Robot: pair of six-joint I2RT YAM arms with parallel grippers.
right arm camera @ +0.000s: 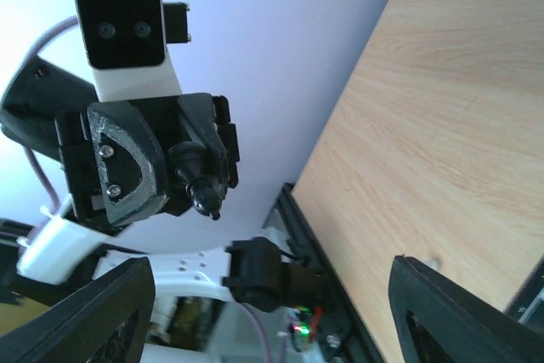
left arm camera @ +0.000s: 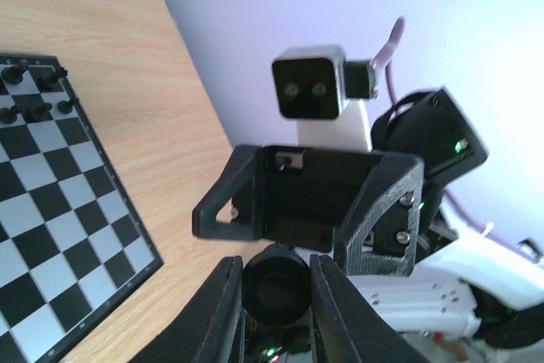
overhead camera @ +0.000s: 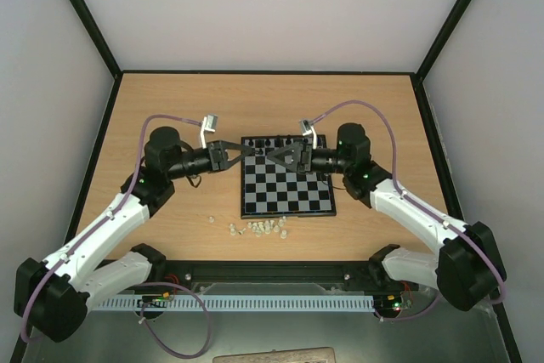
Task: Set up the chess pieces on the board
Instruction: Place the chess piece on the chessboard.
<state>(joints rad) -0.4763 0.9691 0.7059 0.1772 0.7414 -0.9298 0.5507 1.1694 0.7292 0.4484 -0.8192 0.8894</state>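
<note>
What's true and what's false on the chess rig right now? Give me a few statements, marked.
1. The left pincer is shut on a black chess piece. True.
2. The right pincer grips a piece too. False: its jaws stand wide open with nothing between them.
3. Whitish pieces lie loose on the table, in front of the board's near edge. True.
4. Black pieces fill every row of the board. False: they stand only along the far edge, and the other squares are bare.
</note>
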